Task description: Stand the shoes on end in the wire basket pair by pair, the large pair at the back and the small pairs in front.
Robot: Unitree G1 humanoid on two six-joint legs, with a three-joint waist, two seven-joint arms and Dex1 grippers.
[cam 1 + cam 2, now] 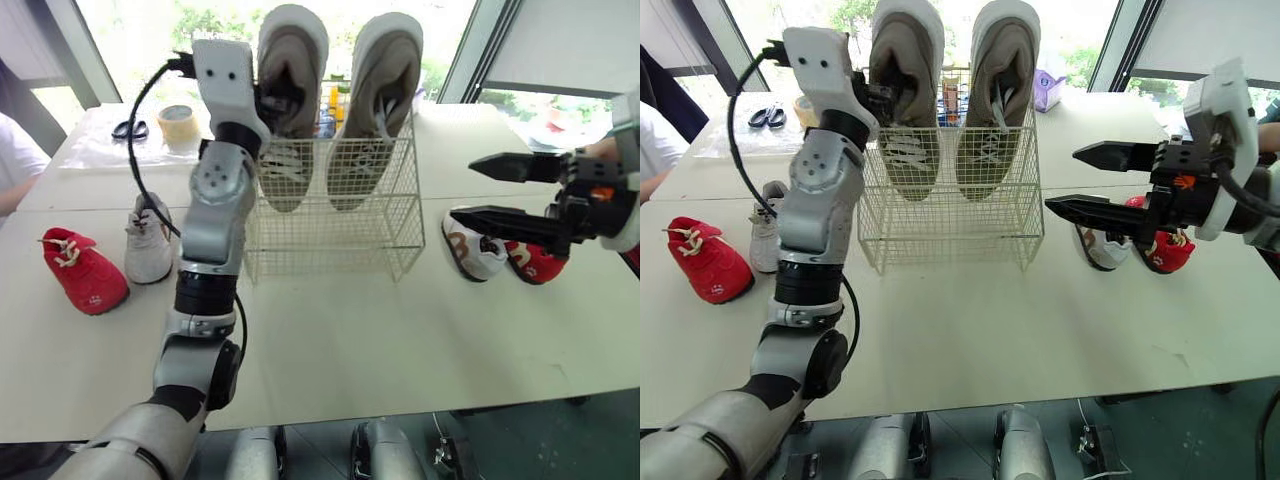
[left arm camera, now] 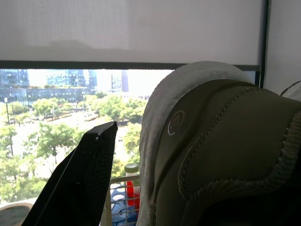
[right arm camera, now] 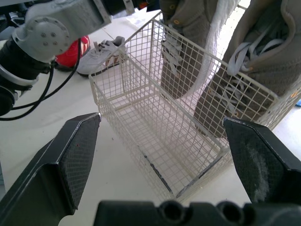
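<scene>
Two large grey-beige shoes, the left one (image 1: 290, 110) and the right one (image 1: 382, 100), stand on end, toes down, at the back of the white wire basket (image 1: 340, 240). My left gripper (image 1: 272, 100) is raised at the left shoe's heel. It is open, with one finger (image 2: 80, 183) just clear of the heel. My right gripper (image 1: 461, 190) hovers open to the right of the basket, with nothing in it. It hangs above a small white-and-brown shoe (image 1: 472, 250) and a small red shoe (image 1: 535, 262). On the left of the table lie a second small red shoe (image 1: 83, 268) and a small white shoe (image 1: 150, 240).
A tape roll (image 1: 180, 122) and scissors (image 1: 130, 128) lie at the table's far left. Bottles (image 1: 335, 105) stand behind the basket. A person's sleeve (image 1: 15, 160) shows at the left edge. The basket's front half holds no shoes.
</scene>
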